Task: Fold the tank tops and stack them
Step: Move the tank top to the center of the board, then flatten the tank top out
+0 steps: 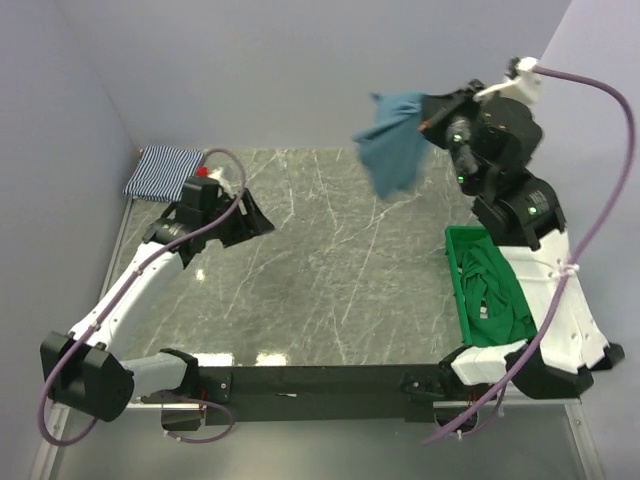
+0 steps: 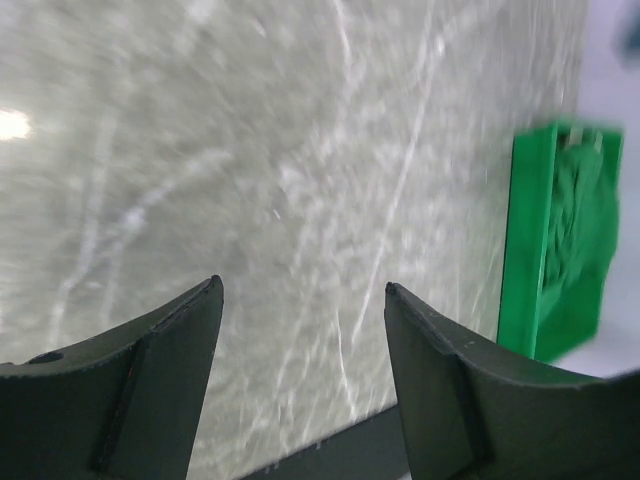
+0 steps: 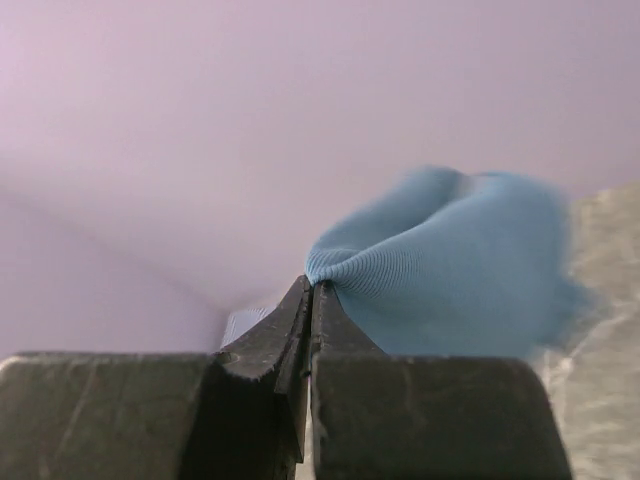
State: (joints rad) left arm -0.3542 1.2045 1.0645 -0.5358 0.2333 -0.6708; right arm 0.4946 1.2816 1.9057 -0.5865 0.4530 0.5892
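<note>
Three tops: striped top [image 1: 165,170] lay folded at the far-left corner; teal top [image 1: 392,140] hung bunched in mid-air; green top lay in the crate.
Right gripper [image 3: 311,285]: pinched tight on the teal top's edge.
Left gripper [image 2: 303,290]: spread wide, empty.
Risk: the thin pinch could slip, and the teal top would drop crumpled.

Three tank tops: striped tank top [image 1: 165,170], teal tank top [image 1: 392,145], green tank top; one green crate [image 1: 452,285]; two arms: left arm [image 1: 130,290], right arm [image 1: 520,210].

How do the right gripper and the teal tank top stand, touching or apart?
Touching. The right wrist view shows the right gripper pinched shut on a ridge of the teal tank top.
</note>
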